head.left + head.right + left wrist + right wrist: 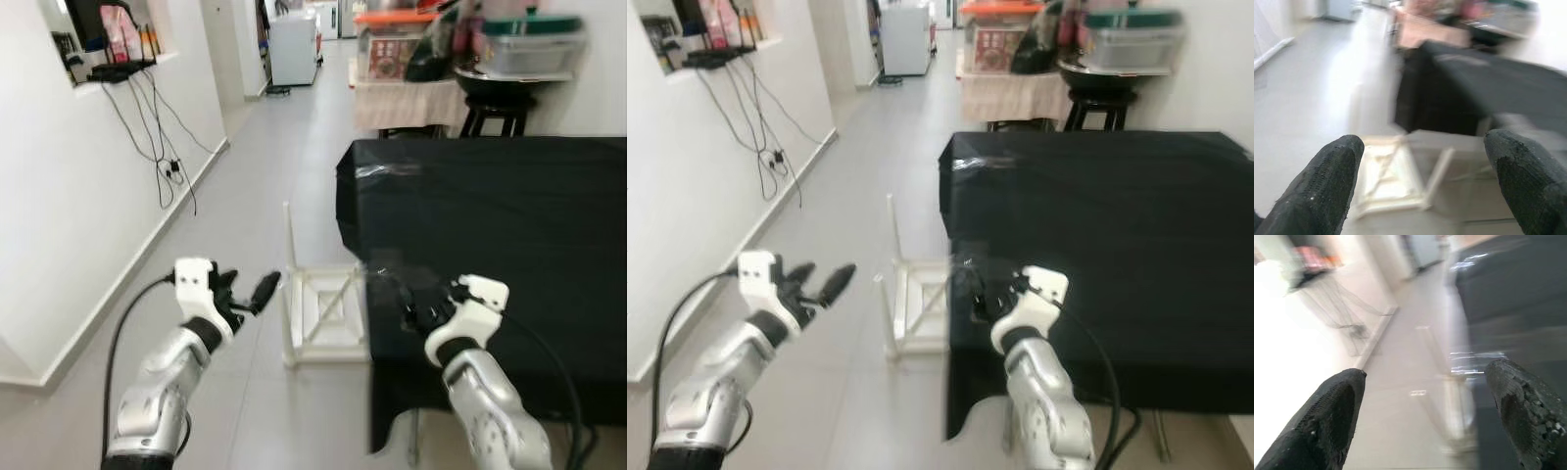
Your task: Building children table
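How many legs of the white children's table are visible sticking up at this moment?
2: thin legs rising from the far left and near left corners of the white children's table on the floor; the black tablecloth may hide others.

Two silver, rounded metal arms are seen at the lower left and lower right of the head views, each ending in a white boxy wrist block. From each block two long black fingers with a rough, grainy surface are carried by the left gripper [245, 294] and the right gripper [416, 311]. A black cable is looped beside each arm.
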Controlling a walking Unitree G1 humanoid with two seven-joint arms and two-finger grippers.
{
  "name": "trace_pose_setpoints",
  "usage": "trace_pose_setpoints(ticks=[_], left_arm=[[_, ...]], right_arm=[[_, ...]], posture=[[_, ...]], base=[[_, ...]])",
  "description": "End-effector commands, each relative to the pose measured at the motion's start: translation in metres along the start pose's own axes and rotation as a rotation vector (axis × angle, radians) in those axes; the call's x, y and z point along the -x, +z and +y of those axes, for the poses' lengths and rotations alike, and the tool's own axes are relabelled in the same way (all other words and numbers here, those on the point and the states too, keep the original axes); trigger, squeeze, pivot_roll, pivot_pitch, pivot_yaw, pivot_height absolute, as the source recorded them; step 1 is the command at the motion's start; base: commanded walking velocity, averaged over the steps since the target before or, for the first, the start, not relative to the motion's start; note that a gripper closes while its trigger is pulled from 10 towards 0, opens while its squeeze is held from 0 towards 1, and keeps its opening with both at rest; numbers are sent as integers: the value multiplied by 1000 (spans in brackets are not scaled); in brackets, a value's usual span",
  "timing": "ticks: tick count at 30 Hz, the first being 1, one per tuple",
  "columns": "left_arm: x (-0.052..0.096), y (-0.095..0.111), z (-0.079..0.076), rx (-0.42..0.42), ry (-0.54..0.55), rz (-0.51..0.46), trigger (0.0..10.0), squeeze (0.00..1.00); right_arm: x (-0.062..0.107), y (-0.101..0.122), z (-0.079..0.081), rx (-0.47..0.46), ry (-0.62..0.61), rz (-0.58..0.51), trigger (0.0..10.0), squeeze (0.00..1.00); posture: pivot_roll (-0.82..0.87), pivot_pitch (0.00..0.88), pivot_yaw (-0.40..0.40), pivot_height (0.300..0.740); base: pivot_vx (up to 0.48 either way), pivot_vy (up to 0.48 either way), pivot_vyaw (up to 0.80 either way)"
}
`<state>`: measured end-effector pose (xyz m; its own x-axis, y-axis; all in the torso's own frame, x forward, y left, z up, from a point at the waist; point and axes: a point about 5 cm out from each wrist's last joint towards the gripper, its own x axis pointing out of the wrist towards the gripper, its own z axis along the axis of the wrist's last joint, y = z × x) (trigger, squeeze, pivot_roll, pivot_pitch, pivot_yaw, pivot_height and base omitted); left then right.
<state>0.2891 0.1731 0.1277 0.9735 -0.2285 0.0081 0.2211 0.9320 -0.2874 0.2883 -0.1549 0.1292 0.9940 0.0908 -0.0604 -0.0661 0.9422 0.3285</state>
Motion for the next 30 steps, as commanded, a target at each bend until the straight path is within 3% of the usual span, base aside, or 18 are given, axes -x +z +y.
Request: trace_pose_setpoints(ticks=[1, 6, 9, 14, 19, 30], left_arm=[[6, 3, -3, -15, 2, -3, 10000, 0], [26, -4, -7, -26, 6, 18, 10000, 0], [29, -6, -9, -27, 11, 23, 10000, 0], [27, -4, -10, -24, 9, 19, 10000, 0], [26, -3, -12, -29, -1, 24, 10000, 0], [27, -2, -13, -34, -7, 32, 10000, 0]], right_arm=[[0, 6, -5, 26, -19, -21, 10000, 0], [-3, 12, -3, 82, -6, -41, 10000, 0], [-4, 14, -2, 116, 18, -47, 10000, 0], [-4, 16, -2, 156, 42, -51, 10000, 0], [-6, 17, -6, 181, -17, -52, 10000, 0], [-6, 15, -8, 182, -15, -43, 10000, 0]], posture=[[-87, 0, 18, 740], [-71, 0, 12, 740], [-67, 0, 7, 740], [-72, 0, 8, 740], [-77, 0, 15, 740], [-73, 0, 15, 740]], base=[[0, 0, 0], [0, 0, 0], [0, 0, 0], [0, 0, 480], [260, 0, 0], [262, 0, 0]])
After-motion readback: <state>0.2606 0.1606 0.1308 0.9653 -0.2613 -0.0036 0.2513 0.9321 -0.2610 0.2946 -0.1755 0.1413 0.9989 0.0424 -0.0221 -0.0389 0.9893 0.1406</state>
